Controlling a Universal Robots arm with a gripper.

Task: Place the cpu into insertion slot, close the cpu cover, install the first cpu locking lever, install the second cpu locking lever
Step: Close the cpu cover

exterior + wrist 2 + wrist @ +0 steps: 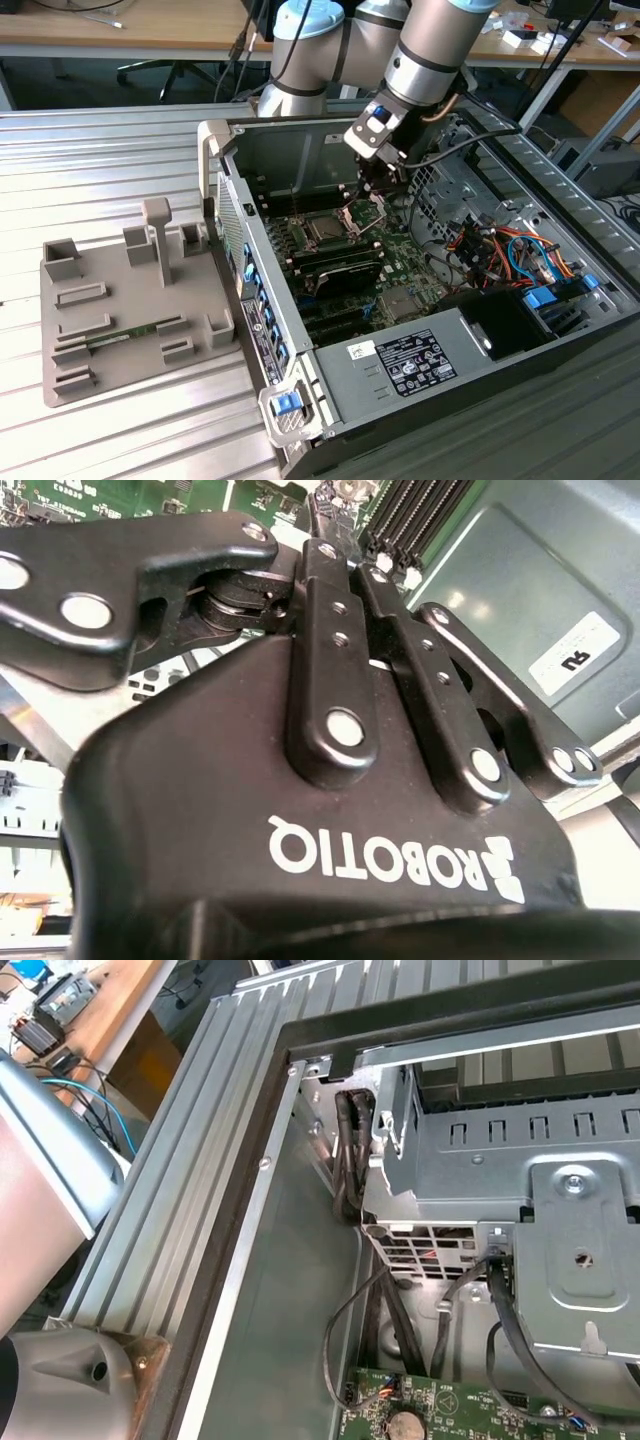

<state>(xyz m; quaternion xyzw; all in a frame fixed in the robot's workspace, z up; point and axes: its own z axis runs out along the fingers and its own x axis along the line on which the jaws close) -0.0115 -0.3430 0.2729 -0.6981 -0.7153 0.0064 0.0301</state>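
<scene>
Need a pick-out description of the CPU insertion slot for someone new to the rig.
In the exterior view, look inside the open computer case, on its green motherboard. The insertion slot lies just toward the exterior view's left of the end effector. It is square with a silver rim, unlike the long narrow black memory slots beside it.

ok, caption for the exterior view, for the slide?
Gripper inside the open PC case, at the raised cpu cover, with the cpu beside it.
</scene>
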